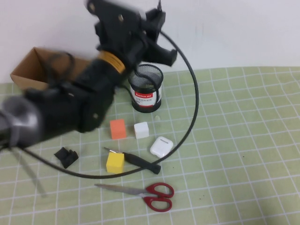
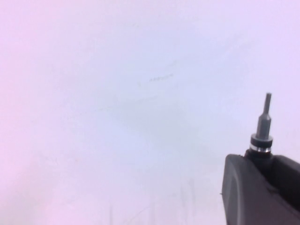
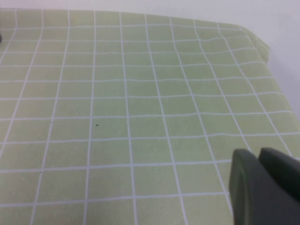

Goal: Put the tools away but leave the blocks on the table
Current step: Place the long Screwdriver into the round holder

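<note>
Already the left gripper (image 1: 157, 21), raised over the cup (image 1: 146, 87), pinched the driver (image 2: 263, 126); screwdriver (image 1: 138, 161) and scissors (image 1: 143, 192) lay waiting; right gripper (image 3: 265, 187), jaws pressed together, hung low over the cloth (image 3: 117, 93).

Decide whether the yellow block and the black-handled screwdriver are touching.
Touching. In the high view the yellow block sits against the black-handled screwdriver, with no cloth visible between them.

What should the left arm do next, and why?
Probably lower the left gripper toward the mesh cup close by: it grips the precision driver, which is not yet stowed. The right gripper hangs shut over the cloth.
</note>
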